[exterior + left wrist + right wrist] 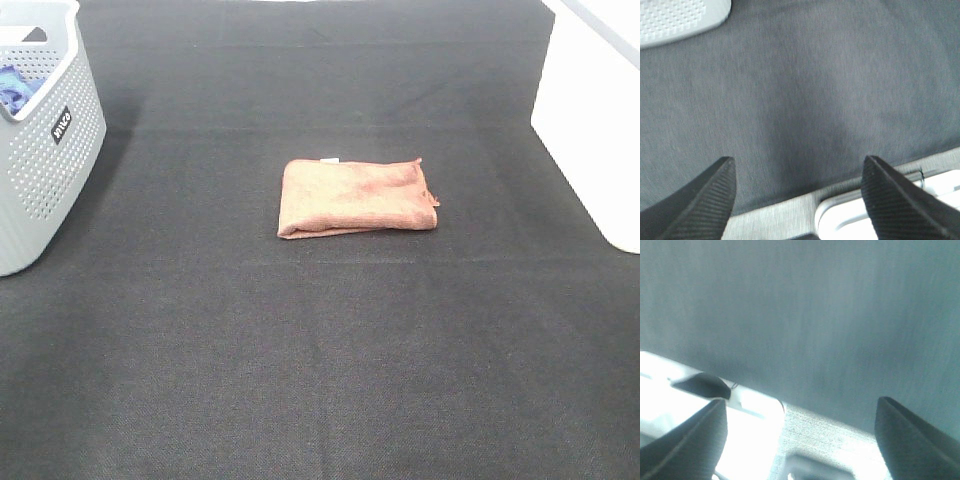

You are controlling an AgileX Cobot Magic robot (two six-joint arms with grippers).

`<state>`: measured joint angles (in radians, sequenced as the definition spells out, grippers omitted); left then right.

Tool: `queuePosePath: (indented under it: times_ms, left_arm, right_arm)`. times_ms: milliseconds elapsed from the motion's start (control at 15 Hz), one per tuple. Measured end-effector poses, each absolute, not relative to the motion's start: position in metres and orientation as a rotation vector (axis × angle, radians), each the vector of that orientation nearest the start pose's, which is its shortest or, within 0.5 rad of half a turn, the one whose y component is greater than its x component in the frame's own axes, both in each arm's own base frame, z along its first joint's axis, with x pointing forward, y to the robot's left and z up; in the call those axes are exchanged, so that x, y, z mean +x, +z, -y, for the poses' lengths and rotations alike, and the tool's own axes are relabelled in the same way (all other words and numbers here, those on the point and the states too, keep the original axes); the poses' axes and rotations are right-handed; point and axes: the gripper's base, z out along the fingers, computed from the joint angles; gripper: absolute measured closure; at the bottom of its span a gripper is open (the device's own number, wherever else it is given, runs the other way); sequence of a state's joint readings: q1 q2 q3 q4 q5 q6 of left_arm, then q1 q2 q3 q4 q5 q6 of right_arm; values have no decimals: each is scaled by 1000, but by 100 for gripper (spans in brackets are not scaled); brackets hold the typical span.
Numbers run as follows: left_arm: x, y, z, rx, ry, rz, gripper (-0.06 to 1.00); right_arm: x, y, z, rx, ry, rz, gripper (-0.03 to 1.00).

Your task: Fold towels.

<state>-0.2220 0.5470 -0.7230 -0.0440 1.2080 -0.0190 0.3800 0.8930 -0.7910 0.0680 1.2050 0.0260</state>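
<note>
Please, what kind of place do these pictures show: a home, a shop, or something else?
Probably a lab bench set up for laundry-folding trials, not a home. A dark cloth-covered table holds one folded orange towel, a grey perforated basket with blue fabric inside, and a white bin, with little else around.

I noted a dark cloth-covered table (320, 350) filling the overhead view, with a grey perforated laundry basket (60, 150) standing at its far left edge and some blue fabric (15, 88) showing inside the basket's rim. At the far right edge a white container (590, 130) stood on the same surface, well apart from the basket. From my left wrist view I recorded a corner of that basket (675, 17) above the dark cloth, and a pale grey strip with a white fitting (890, 210) along the cloth's near border; its nature could not be determined.
</note>
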Motion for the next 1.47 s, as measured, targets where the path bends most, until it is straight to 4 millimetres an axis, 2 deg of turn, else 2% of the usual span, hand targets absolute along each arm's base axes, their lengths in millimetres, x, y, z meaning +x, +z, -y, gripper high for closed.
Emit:
queuePosePath:
  times_ms: [67,200,267,467,667,1467]
  left_arm:
    - [53,308,16,250,-161,-2474,27]
    - [32,295,11,268,-162,-2406,27]
    - [23,288,10,315,-156,-2356,27]
    - [20,281,11,405,-152,-2286,27]
    - [25,276,16,457,-173,-2223,27]
    - [26,276,16,419,-158,-2217,27]
  right_arm:
    - [111,295,-51,-473,198,-2747,20]
    - [71,283,-35,-469,221,-2630,20]
    - [60,280,-30,-490,225,-2564,20]
    - [33,280,-19,-510,242,-2321,20]
    - [22,278,-15,-537,232,-2195,20]
    - [21,278,-15,-545,233,-2187,20]
